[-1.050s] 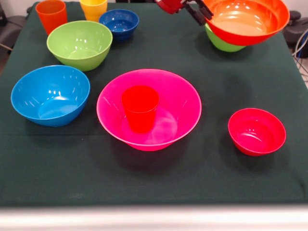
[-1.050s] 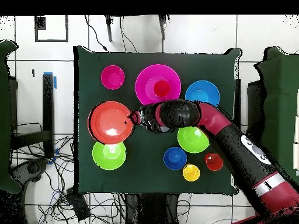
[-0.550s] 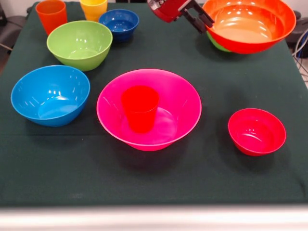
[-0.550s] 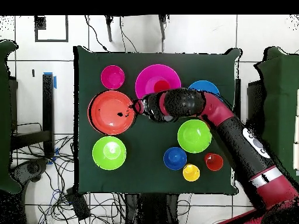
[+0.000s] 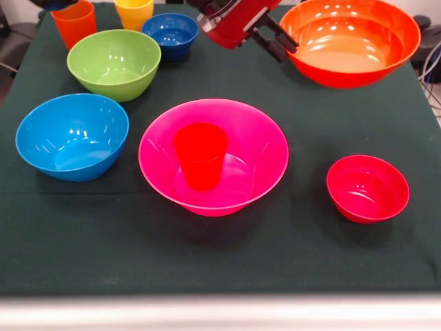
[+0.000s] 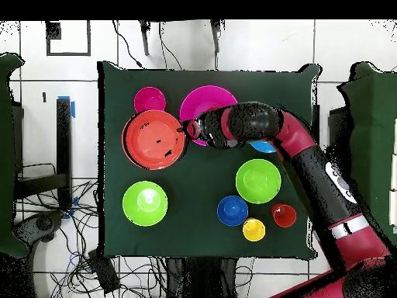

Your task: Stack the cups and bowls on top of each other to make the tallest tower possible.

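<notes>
My gripper (image 5: 286, 45) is shut on the left rim of the large orange bowl (image 5: 351, 41) and holds it in the air at the back right. In the overhead view the orange bowl (image 6: 153, 140) hangs beside the pink bowl (image 6: 203, 99), with the gripper (image 6: 186, 130) at its rim. The wide pink bowl (image 5: 262, 148) sits mid-table with the red cup (image 5: 200, 155) upright inside it. A small red bowl (image 5: 367, 187) stands to its right.
A light blue bowl (image 5: 72, 136) sits on the left. Behind it are a lime green bowl (image 5: 114, 63), a dark blue bowl (image 5: 171, 31), an orange cup (image 5: 73, 21) and a yellow cup (image 5: 134, 12). A second green bowl (image 6: 145, 203) shows overhead.
The arm has carried the orange bowl off the second green bowl, closer to the pink bowl. In the front view that green bowl is now hidden behind it.
</notes>
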`<state>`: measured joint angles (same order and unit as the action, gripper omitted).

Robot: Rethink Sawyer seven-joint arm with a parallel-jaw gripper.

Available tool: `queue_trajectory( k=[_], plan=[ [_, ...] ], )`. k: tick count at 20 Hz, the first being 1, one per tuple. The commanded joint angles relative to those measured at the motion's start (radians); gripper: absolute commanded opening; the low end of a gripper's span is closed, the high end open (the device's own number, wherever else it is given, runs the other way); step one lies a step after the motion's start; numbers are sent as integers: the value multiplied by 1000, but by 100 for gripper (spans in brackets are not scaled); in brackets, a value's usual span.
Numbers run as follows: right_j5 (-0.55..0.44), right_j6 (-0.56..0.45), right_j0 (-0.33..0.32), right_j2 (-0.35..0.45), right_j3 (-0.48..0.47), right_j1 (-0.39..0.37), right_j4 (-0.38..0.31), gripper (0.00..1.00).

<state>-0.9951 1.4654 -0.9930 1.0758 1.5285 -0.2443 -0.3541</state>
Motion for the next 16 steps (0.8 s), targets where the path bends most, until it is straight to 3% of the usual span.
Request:
queue_trajectory(
  k=[1, 16],
  plan=[
    [-166, -429, 50, -5, -196, 54, -54, 0],
    [-299, -570, 98, -52, -389, 90, -85, 0]
  ],
)
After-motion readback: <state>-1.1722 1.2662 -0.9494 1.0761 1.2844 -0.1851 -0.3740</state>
